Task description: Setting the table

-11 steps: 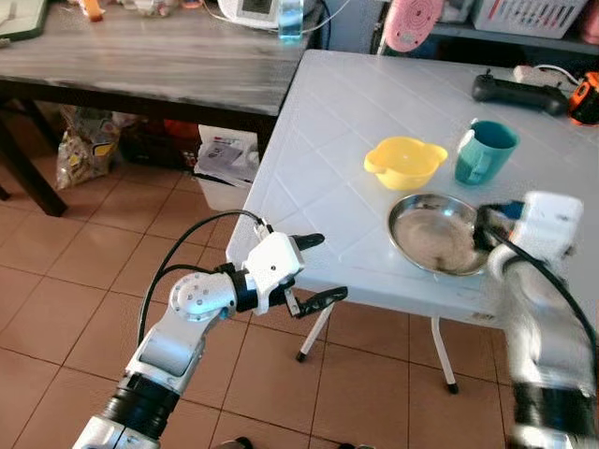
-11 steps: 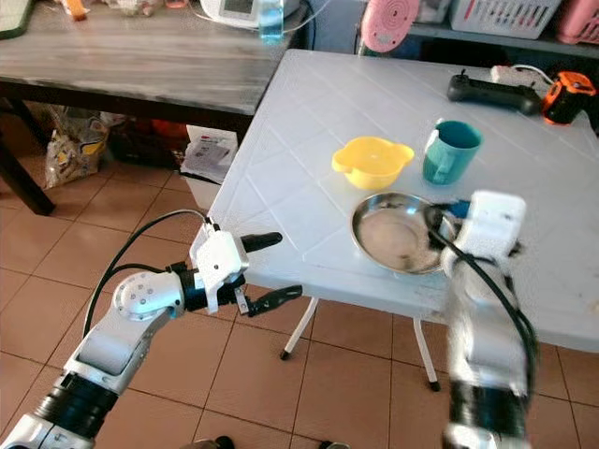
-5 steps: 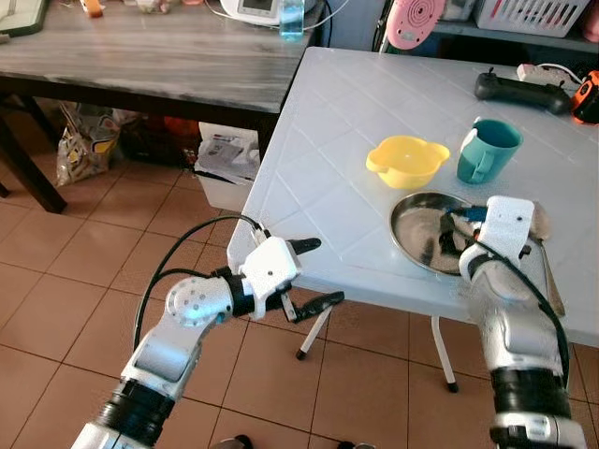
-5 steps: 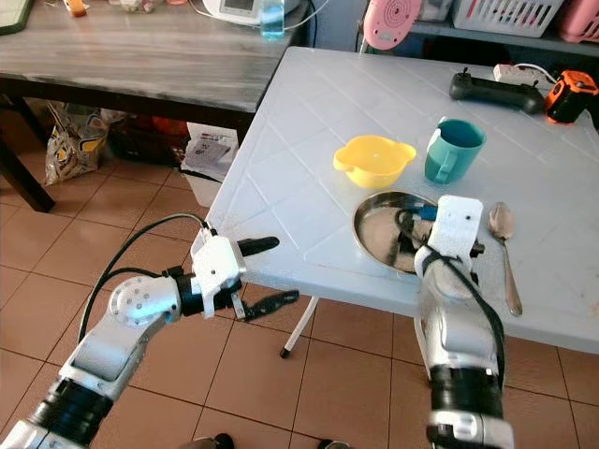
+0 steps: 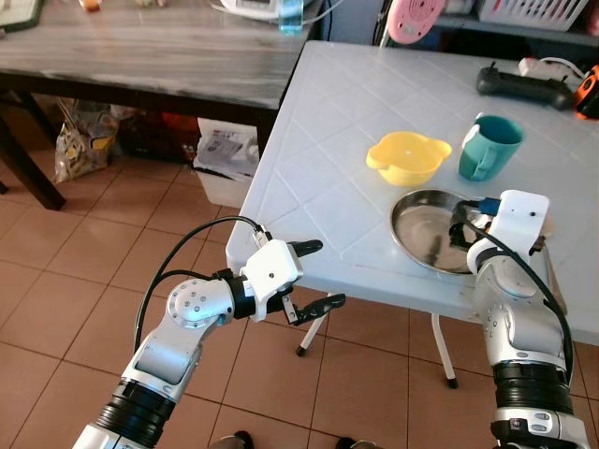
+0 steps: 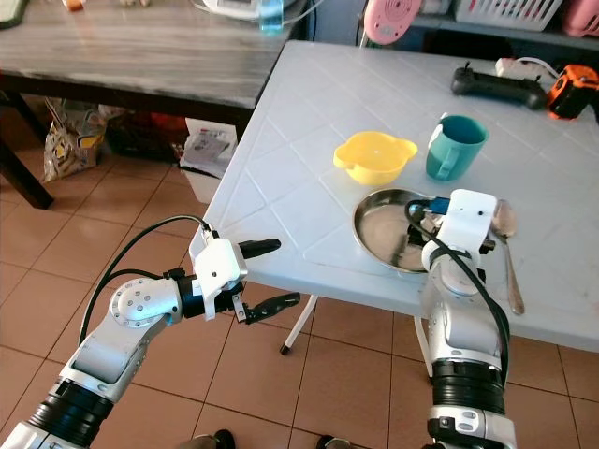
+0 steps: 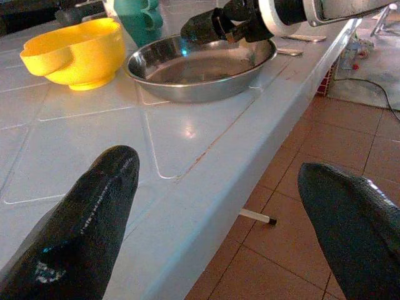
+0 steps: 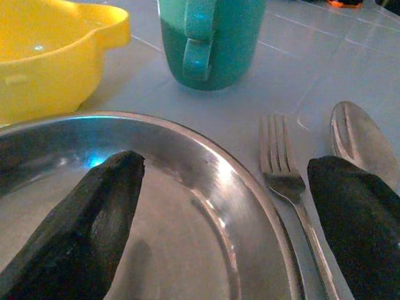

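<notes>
Right gripper [image 8: 219, 206] released, fingers spread over right rim of steel plate [image 5: 426, 229] at near edge of white table [image 5: 328, 178]; fork [image 8: 290, 187] and spoon [image 6: 505, 238] just right of plate. Yellow bowl [image 5: 405, 159], teal mug [image 5: 487, 148] beyond. Left gripper [image 5: 314, 276] released at table's near-left corner

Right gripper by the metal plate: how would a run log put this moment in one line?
right gripper open over steel plate rim | fork, spoon beside plate | yellow bowl, teal mug behind | left gripper open at table edge
</notes>
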Motion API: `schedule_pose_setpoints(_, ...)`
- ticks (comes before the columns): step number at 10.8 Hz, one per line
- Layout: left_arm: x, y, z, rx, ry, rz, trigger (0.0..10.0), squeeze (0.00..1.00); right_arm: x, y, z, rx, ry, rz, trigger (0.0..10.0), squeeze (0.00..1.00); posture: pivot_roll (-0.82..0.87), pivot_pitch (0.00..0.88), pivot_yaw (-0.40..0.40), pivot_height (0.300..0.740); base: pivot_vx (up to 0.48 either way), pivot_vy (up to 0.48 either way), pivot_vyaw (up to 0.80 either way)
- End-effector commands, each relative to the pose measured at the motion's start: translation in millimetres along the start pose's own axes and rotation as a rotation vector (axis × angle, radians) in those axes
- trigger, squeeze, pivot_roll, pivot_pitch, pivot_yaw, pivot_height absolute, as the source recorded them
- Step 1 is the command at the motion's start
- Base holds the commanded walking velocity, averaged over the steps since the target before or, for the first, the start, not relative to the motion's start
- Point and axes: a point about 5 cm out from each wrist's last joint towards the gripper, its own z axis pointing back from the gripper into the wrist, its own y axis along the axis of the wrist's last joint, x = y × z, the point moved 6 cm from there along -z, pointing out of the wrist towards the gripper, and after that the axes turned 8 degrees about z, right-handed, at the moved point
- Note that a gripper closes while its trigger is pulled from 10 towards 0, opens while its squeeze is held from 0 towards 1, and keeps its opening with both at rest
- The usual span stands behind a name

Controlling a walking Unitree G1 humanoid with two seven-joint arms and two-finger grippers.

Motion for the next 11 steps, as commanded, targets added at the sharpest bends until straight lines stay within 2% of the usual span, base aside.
schedule_pose_setpoints(1, 3.7, 1.4, -0.6, -0.007, -0.018, -0.016, 10.0, 0.0, 2.5, 1.3, 0.3, -0.008, -0.003, -0.014, 10.0, 0.0, 0.11, 0.182, -0.036, 0.74, 0.0, 0.0, 0.0)
schedule_pose_setpoints(3, 5.2, 0.6, -0.7, -0.011, -0.023, -0.017, 10.0, 0.0, -6.3, -12.8, 5.5, -0.065, 0.042, -0.033, 10.0, 0.0, 0.11, 0.185, -0.034, 0.74, 0.0, 0.0, 0.0)
schedule_pose_setpoints(6, 7.2, 0.8, -1.1, -0.012, -0.033, -0.02, 10.0, 0.0, -12.0, -18.1, 12.1, -0.116, 0.065, -0.09, 10.0, 0.0, 0.11, 0.187, -0.032, 0.74, 0.0, 0.0, 0.0)
schedule_pose_setpoints(7, 7.5, 0.7, -1.0, -0.012, -0.034, -0.019, 10.0, 0.0, -11.3, -3.9, 14.1, -0.059, 0.071, -0.086, 10.0, 0.0, 0.11, 0.188, -0.031, 0.74, 0.0, 0.0, 0.0)
schedule_pose_setpoints(9, 7.7, 1.0, -1.8, -0.011, -0.034, -0.02, 10.0, 0.0, -2.8, 6.3, 16.5, -0.031, 0.041, -0.104, 10.0, 0.0, 0.11, 0.188, -0.028, 0.74, 0.0, 0.0, 0.0)
schedule_pose_setpoints(11, 5.9, 1.4, -1.6, -0.013, -0.032, -0.024, 10.0, 0.0, -1.2, 22.7, 24.3, 0.007, 0.027, -0.137, 10.0, 0.0, 0.11, 0.188, -0.028, 0.74, 0.0, 0.0, 0.0)
